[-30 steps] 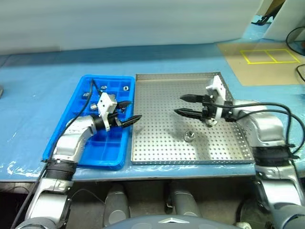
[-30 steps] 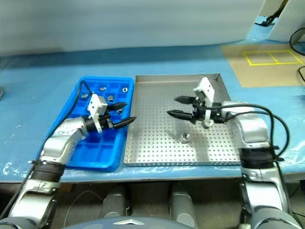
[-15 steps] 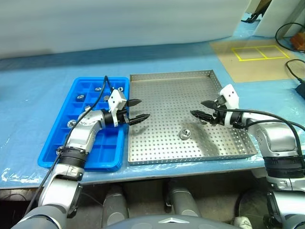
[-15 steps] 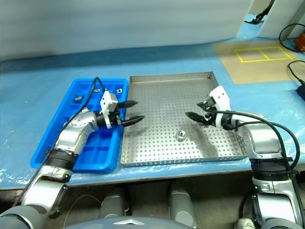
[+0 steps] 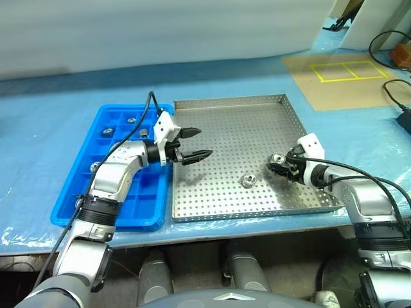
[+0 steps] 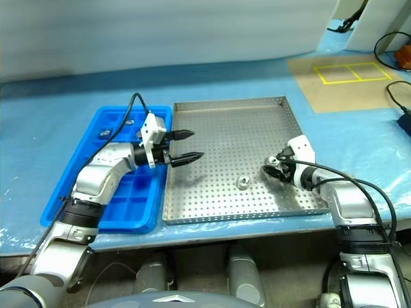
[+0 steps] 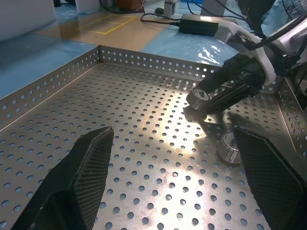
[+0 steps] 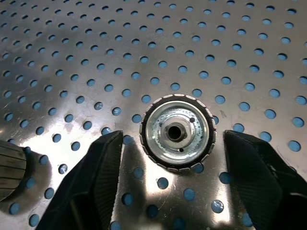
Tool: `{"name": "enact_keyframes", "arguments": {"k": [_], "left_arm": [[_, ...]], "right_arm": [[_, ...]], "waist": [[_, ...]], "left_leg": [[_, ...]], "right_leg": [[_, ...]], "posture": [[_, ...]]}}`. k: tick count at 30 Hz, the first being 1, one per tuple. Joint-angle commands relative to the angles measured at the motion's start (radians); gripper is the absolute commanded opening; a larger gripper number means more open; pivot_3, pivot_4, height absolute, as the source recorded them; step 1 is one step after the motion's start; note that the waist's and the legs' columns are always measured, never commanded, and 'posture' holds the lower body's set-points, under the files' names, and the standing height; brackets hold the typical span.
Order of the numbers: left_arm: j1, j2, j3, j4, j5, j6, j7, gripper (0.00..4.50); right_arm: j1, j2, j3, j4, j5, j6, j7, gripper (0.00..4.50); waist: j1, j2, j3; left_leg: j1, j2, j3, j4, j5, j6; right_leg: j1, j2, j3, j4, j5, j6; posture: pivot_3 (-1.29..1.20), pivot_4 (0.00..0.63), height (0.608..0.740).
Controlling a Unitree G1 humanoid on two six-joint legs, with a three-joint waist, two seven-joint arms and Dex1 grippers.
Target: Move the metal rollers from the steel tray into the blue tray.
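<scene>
On the steel tray (image 5: 225, 122), one metal roller (image 8: 177, 132) lies flat at the right side. My right gripper (image 5: 278, 165) is lowered over it and open. A finger (image 8: 96, 182) stands on each side of the roller with a small gap. A second roller (image 5: 247, 180) sits near the tray's middle. My left gripper (image 5: 200, 143) hovers open and empty over the steel tray's left edge, pointing right. The blue tray (image 5: 138, 212) lies to the left with several rollers (image 5: 131, 119) in its far compartments.
A brown board with yellow tape (image 5: 347, 69) lies on the blue-covered table at the far right. Black cables (image 5: 398, 96) run near the right edge. A white wall panel closes the back.
My right gripper dropped toward the tray's right side and its open fingers came down around a roller. My left gripper moved right from the blue tray to the steel tray's left edge. The camera shifted.
</scene>
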Motion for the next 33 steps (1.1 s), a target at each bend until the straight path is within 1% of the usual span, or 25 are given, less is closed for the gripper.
{"name": "enact_keyframes", "arguments": {"k": [1,3,4,10,14,17,20,22,27,33], "left_arm": [[-0.021,0.008,0.006,-0.063,-0.020,0.027,0.011,4.24],[-0.019,0.009,0.007,-0.072,-0.022,0.034,0.013,4.24],[-0.017,0.010,0.009,-0.074,-0.022,0.034,0.014,4.24],[-0.017,0.025,0.026,-0.069,-0.022,0.030,0.016,4.24],[-0.025,0.060,0.054,-0.073,-0.022,0.035,0.026,4.24],[0.009,0.087,0.077,-0.112,-0.026,0.048,0.048,4.24],[0.057,0.111,0.099,-0.162,-0.032,0.063,0.073,4.24],[0.094,0.136,0.126,-0.192,-0.038,0.069,0.090,4.24],[0.185,0.198,0.205,-0.268,-0.051,0.086,0.138,4.24],[0.344,0.255,0.324,-0.385,-0.074,0.102,0.193,4.24]], "right_arm": [[-0.008,0.031,-0.013,-0.002,0.011,-0.027,-0.023,2.38],[-0.023,0.046,-0.007,0.010,0.001,-0.047,-0.036,1.72],[-0.031,0.054,-0.003,0.020,-0.008,-0.060,-0.047,1.62],[-0.060,0.085,0.014,0.023,-0.013,-0.131,-0.046,1.62],[-0.115,0.147,0.019,-0.061,0.074,-0.197,0.036,1.62],[-0.183,0.178,0.066,-0.043,0.071,-0.224,0.075,1.62],[-0.236,0.200,0.111,-0.007,0.064,-0.244,0.114,1.62],[-0.281,0.228,0.147,0.029,0.063,-0.266,0.147,1.62],[-0.378,0.295,0.236,0.144,0.034,-0.325,0.221,1.62],[-0.472,0.368,0.297,0.302,0.008,-0.418,0.315,1.62]], "waist": [[-0.001,0.000,0.000],[-0.005,0.000,0.000],[-0.008,0.000,0.000],[-0.022,0.000,0.000],[-0.028,0.000,0.000],[-0.026,0.001,0.000],[-0.015,0.001,0.000],[-0.004,0.001,0.000],[0.024,0.001,0.000],[0.067,0.000,0.000]], "left_leg": [[0.000,0.000,0.000,0.001,0.000,0.000],[0.000,0.000,0.000,0.001,0.000,0.000],[0.000,0.000,0.000,0.001,0.000,0.000],[-0.001,0.000,0.000,0.001,-0.001,0.001],[-0.002,0.000,0.000,0.001,-0.001,0.001],[-0.002,0.000,0.000,0.000,-0.001,0.001],[-0.002,0.000,0.000,0.000,-0.001,0.001],[-0.002,0.000,0.000,-0.001,-0.001,0.001],[-0.003,0.001,0.000,-0.005,0.000,-0.001],[-0.002,0.001,-0.001,-0.008,0.001,-0.003]], "right_leg": [[0.000,0.000,0.000,0.000,0.000,0.000],[0.000,0.000,0.000,0.000,0.000,0.000],[0.000,0.000,0.000,0.000,0.000,0.000],[0.000,0.000,0.000,0.000,0.000,0.001],[-0.001,0.000,0.000,0.000,0.001,-0.001],[-0.002,0.000,0.000,0.001,0.003,-0.004],[-0.002,0.000,-0.001,0.001,0.004,-0.005],[-0.002,0.000,-0.001,0.000,0.004,-0.006],[-0.004,0.000,-0.002,0.000,0.004,-0.006],[-0.005,-0.001,-0.002,-0.001,0.004,-0.007]], "posture": [[-0.47,0.150,0.740],[-0.47,0.150,0.740],[-0.46,0.150,0.740],[-0.44,0.150,0.740],[-0.39,0.150,0.740],[-0.33,0.150,0.740],[-0.30,0.150,0.740],[-0.22,0.150,0.740],[-0.09,0.150,0.740],[0.06,0.150,0.740]]}}
